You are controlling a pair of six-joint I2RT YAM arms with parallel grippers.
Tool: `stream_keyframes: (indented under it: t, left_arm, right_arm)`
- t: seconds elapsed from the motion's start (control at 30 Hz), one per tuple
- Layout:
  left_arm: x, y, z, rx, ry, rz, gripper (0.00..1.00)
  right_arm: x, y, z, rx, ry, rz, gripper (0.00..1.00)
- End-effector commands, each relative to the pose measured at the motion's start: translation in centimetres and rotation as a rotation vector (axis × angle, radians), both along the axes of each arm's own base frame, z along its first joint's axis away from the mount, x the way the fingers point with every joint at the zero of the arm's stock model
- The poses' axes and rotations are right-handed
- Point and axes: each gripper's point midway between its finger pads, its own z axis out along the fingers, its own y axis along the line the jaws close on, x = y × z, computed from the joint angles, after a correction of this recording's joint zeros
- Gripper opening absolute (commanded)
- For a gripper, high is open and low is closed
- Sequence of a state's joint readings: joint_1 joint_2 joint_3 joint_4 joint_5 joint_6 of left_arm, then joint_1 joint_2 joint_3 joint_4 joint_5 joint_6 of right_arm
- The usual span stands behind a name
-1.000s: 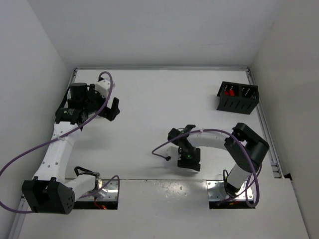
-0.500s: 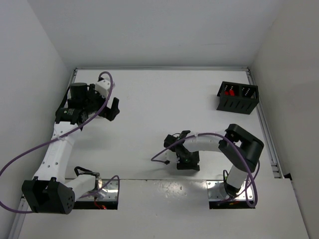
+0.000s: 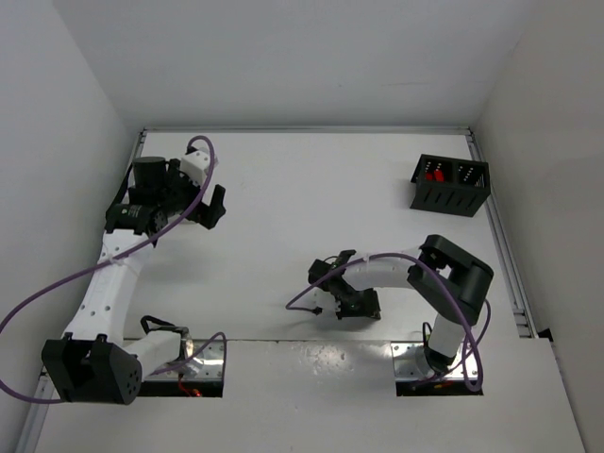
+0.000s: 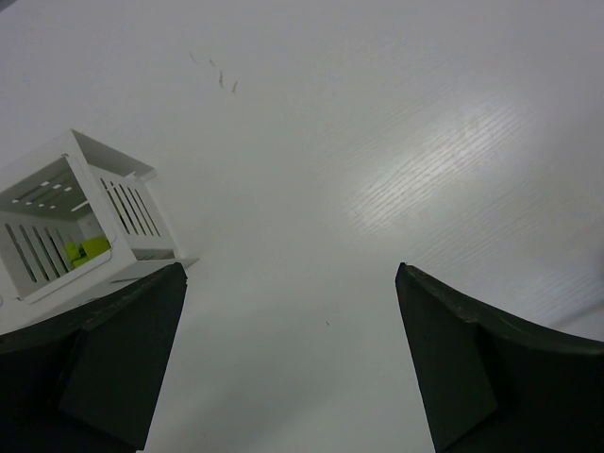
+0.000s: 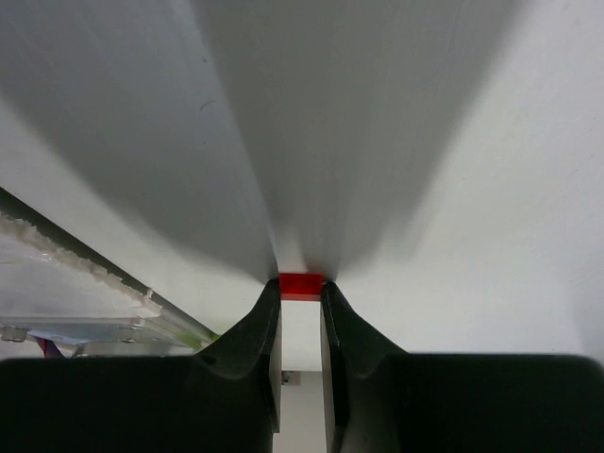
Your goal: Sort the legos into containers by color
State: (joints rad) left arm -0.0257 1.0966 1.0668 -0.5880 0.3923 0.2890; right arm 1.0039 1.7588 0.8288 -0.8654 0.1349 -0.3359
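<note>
– Legos: how far along is the sorting, would you say?

– Partly done, I judge. Red pieces [image 3: 432, 176] lie in one compartment of the black bin [image 3: 448, 198], far off from the right jaws. Yellow-green pieces [image 4: 85, 250] sit in the white slatted bin [image 4: 132, 203], just outside one finger of the left jaws.

– And the piece in hand?

– A small red brick [image 5: 301, 283] is clamped between the very tips of the right jaws, down at the bench [image 3: 283, 189] near its front edge. Whether it is lifted or resting there I cannot tell. By my reckoning it has yet to join the other reds.

– The left jaws?

– Wide apart and holding nothing.

– Anything loose left to pick up?

– I cannot say. From above I make out no loose bricks, but the arms could be hiding some. The black bin's second compartment is too dark to read.

– What does each camera give that the others lack?

– Only the right wrist camera shows the red brick and the grip on it; from above, the piece cannot be made out. Only the left wrist camera shows the white slatted bin and its contents; from above, the left arm [image 3: 118, 269] covers that spot. Only the overhead view shows the black bin and how far it stands from the right jaws.
</note>
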Motion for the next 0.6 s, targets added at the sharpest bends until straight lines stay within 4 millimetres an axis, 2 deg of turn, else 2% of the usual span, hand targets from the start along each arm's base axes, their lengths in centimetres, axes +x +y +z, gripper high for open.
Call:
stream_keyframes:
  t: [0.0,0.13,0.23,0.27,0.33,0.37,0.43,0.53,0.57]
  left_arm:
    - [0.9,-0.3,1.8,0.004,-0.061,-0.012,1.00]
    - [1.0,-0.3,2.2,0.004,-0.070,-0.012,1.00]
    - [1.1,-0.3,1.9,0.004,-0.061,-0.012,1.00]
    - [1.2,-0.3,2.4,0.004,-0.071,-0.012,1.00]
    - [1.4,-0.3,2.1,0.004,-0.062,-0.012,1.00]
    - [1.4,-0.3,2.1,0.004,-0.062,-0.012,1.00]
    - [1.4,-0.6,2.5,0.004,-0.072,-0.021,1.00]
    - [1.6,-0.7,2.6,-0.003,-0.068,-0.017,1.00]
    - [1.6,-0.7,2.6,-0.003,-0.068,-0.017,1.00]
  right_arm:
    - [0.8,2.3,-0.8,0.077,-0.028,-0.012,0.09]
    - [1.2,3.1,-0.4,0.102,-0.045,-0.021,0.04]
    - [2.7,4.3,1.3,0.166,-0.089,-0.058,0.00]
    - [3.3,5.0,2.1,0.185,-0.112,-0.057,0.00]
    - [4.1,5.3,3.0,0.195,-0.133,-0.068,0.00]
    - [4.8,6.2,4.0,0.226,-0.152,-0.068,0.00]
    - [5.4,6.5,4.9,0.246,-0.158,-0.091,0.00]
    - [7.3,7.1,6.4,0.285,-0.202,-0.125,0.00]
    - [9.1,6.9,7.3,0.291,-0.250,-0.146,0.00]
